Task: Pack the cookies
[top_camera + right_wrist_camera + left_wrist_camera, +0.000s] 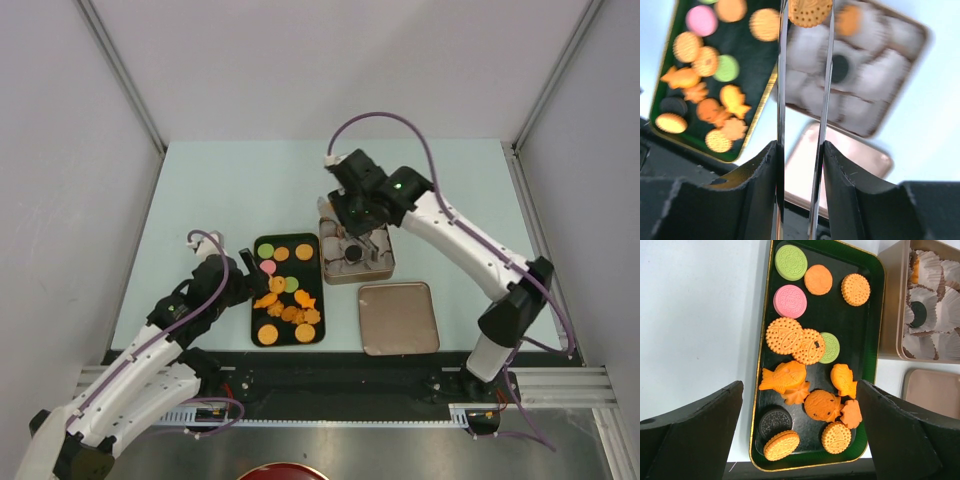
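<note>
Several cookies (287, 285), mostly orange with a few green, pink and dark, lie on a black tray (252, 305); they also show in the left wrist view (790, 335). My left gripper (248, 283) is open and empty, its jaws wide apart over the tray's left side. My right gripper (360, 215) is shut on metal tongs (781, 75), which pinch a round orange cookie (810, 11) above a tan tin (388, 268). The tin (890, 305) holds white paper cups, a dark cookie (918, 314) and an orange cookie (915, 270).
The tin's flat lid (398, 318) lies in front of the tin, right of the tray; it also shows in the right wrist view (860, 160). The pale green table (220, 190) is walled by grey panels. A black rail (330, 385) runs along the near edge.
</note>
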